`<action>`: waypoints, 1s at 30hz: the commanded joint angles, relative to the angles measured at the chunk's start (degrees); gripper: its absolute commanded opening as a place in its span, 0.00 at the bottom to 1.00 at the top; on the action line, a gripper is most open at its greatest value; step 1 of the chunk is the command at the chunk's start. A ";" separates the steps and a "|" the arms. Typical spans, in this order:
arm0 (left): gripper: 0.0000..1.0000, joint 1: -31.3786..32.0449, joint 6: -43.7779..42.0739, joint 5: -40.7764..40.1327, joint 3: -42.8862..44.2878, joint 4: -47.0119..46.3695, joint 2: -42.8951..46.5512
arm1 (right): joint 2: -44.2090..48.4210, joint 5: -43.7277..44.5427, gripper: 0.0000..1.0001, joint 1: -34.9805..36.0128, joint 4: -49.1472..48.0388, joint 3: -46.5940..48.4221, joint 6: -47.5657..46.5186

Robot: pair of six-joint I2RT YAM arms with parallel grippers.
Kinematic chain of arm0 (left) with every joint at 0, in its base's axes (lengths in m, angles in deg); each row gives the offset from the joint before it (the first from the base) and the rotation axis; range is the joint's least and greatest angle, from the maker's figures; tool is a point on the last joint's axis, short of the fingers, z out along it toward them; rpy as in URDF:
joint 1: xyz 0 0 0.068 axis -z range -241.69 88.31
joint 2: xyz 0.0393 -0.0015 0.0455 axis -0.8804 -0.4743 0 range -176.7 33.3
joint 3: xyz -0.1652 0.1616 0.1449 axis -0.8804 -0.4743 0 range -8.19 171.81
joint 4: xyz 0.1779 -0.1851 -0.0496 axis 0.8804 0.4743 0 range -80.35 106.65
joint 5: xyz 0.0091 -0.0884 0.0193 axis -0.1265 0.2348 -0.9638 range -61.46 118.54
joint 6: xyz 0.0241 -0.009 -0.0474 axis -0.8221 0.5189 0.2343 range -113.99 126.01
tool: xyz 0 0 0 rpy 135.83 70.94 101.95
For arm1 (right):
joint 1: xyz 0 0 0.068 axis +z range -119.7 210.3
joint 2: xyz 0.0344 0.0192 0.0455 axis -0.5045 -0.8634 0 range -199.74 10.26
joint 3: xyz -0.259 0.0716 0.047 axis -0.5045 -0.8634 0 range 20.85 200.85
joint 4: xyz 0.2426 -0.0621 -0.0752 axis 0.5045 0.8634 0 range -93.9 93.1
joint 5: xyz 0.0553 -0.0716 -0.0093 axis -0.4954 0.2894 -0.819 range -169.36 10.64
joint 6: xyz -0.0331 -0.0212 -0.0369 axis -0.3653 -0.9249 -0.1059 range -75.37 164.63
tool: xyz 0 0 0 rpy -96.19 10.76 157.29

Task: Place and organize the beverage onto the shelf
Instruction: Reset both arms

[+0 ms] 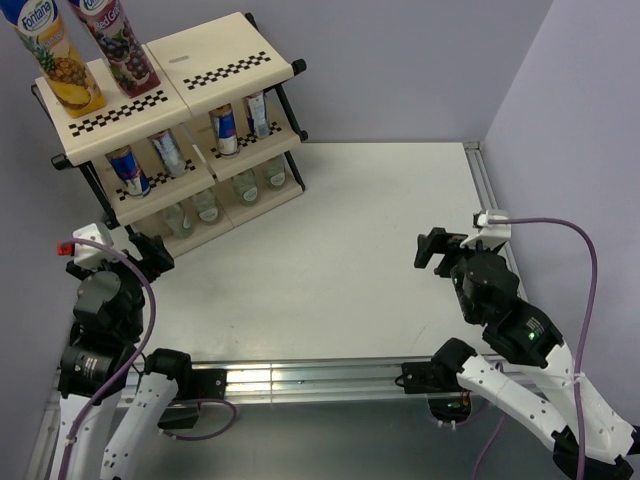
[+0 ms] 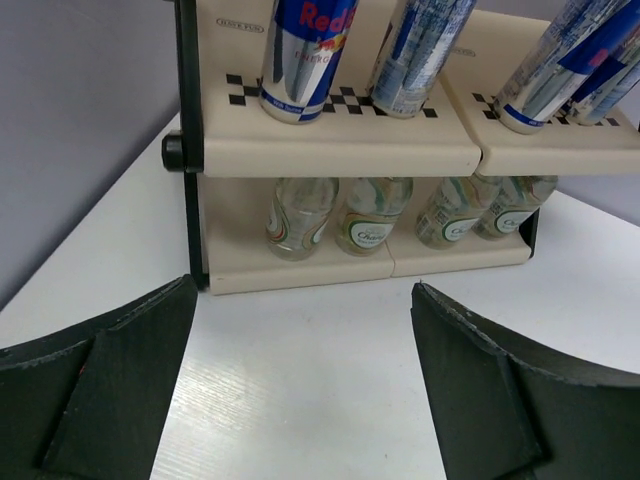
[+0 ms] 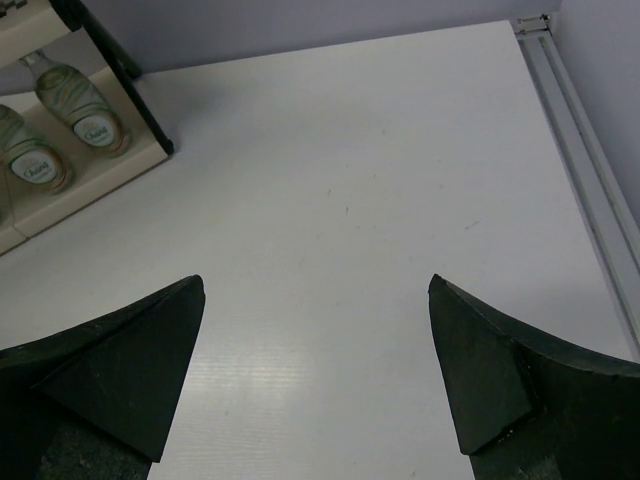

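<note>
While both arms sit high at the near edge of the white table (image 1: 360, 230), I can see every drink on the large three-tier rack with cream panels, black tubular frame and checkered strips (image 1: 215, 50), which stands at the far left of the table. The tall pineapple-yellow carton (image 1: 58, 62) and the tall grape-purple carton (image 1: 120, 45) stand side by side on the left half of the top tier. The four slim blue-silver-red cans (image 1: 128, 170) line the middle tier, and the four small clear bottles (image 1: 207, 207) line the bottom tier beneath them. My left gripper (image 1: 150, 255) is near the rack's front left end and faces it, jaws spread wide with nothing between them. My right gripper (image 1: 432, 248) hangs over bare table, well apart from the rack, likewise spread and empty.
</note>
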 commanded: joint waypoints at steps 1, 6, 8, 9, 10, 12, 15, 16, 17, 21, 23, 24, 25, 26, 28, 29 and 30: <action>0.93 0.12 2.73 -1.06 -2.69 -3.34 2.09 | 2.69 -2.84 1.00 -0.26 0.22 -0.89 -0.47; 0.91 0.03 2.12 3.06 -6.48 -6.85 4.21 | 4.19 -1.09 1.00 -0.26 2.86 -0.89 0.93; 0.92 -0.49 1.33 7.26 -7.52 -8.69 4.56 | 5.33 -1.61 1.00 -0.26 1.64 -1.85 0.76; 0.92 -1.19 0.72 8.68 -7.71 -9.57 4.56 | 5.51 -1.61 1.00 -0.26 1.11 -2.90 0.59; 0.94 -2.24 0.80 9.56 -7.71 -8.97 4.21 | 5.68 -1.53 1.00 -0.26 0.67 -3.17 0.50; 0.95 -6.19 1.59 9.57 -7.27 -8.27 3.42 | 5.33 -1.09 1.00 -0.26 0.92 -3.09 0.85; 0.95 -9.10 1.76 9.84 -7.44 -8.35 3.50 | 4.89 0.05 1.00 -0.26 0.84 -3.00 1.28; 0.95 -9.54 1.85 9.49 -7.53 -8.18 3.50 | 4.81 0.23 1.00 -0.26 0.75 -3.00 1.29; 0.95 -10.24 2.20 9.05 -7.36 -7.65 3.50 | 4.81 0.06 1.00 -0.26 0.66 -2.91 1.37; 0.96 -11.65 2.73 7.55 -7.53 -7.38 3.85 | 4.54 1.37 1.00 -0.26 0.14 -2.56 1.20; 0.97 -12.53 2.91 7.81 -7.62 -7.39 3.68 | 4.19 1.64 1.00 -0.26 -0.39 -2.47 0.76; 0.97 -12.53 2.91 7.90 -7.62 -7.38 3.51 | 4.02 1.64 1.00 -0.26 -0.39 -2.30 0.67; 0.97 -12.53 2.91 7.90 -7.62 -7.30 3.42 | 3.49 1.64 1.00 -0.26 -0.39 -2.12 0.67; 0.97 -12.53 3.17 7.73 -7.45 -7.04 3.07 | 3.14 1.73 1.00 -0.26 -0.13 -1.69 0.67; 0.97 -12.53 3.00 8.60 -7.62 -7.12 3.15 | 2.35 2.08 1.00 -0.26 -0.04 -1.42 0.67; 0.97 -12.53 2.73 9.22 -7.79 -7.38 3.50 | 2.26 1.99 1.00 -0.26 -0.04 -1.16 0.67; 0.97 -12.53 2.56 9.74 -7.88 -7.56 3.59 | 2.17 2.08 1.00 -0.26 -0.04 -1.07 0.67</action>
